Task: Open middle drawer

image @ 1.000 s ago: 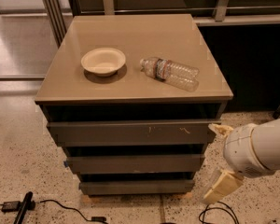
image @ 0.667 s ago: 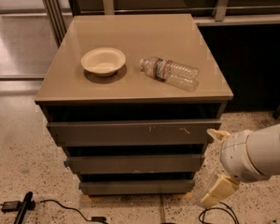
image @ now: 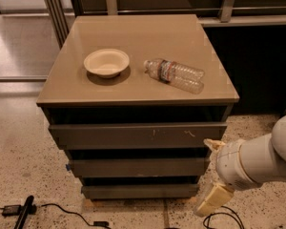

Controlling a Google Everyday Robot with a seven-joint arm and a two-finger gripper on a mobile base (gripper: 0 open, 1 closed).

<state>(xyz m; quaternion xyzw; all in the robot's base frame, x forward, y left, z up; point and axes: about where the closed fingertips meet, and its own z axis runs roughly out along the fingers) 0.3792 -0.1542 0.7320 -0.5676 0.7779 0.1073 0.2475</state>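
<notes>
Right of the middle drawer (image: 138, 167), gripper (image: 211, 172) now lower, nearer.

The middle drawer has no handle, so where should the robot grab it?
Probably the top front edge of the middle drawer: its face is flat, but a dark gap sits above it. Come from the front; the gripper, open, is by its right end.

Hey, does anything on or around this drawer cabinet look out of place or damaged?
The plastic water bottle lies on its side on the cabinet top, beside the paper bowl. The top drawer front has pale scratches. The gripper sits open off the right end of the middle drawer.
</notes>
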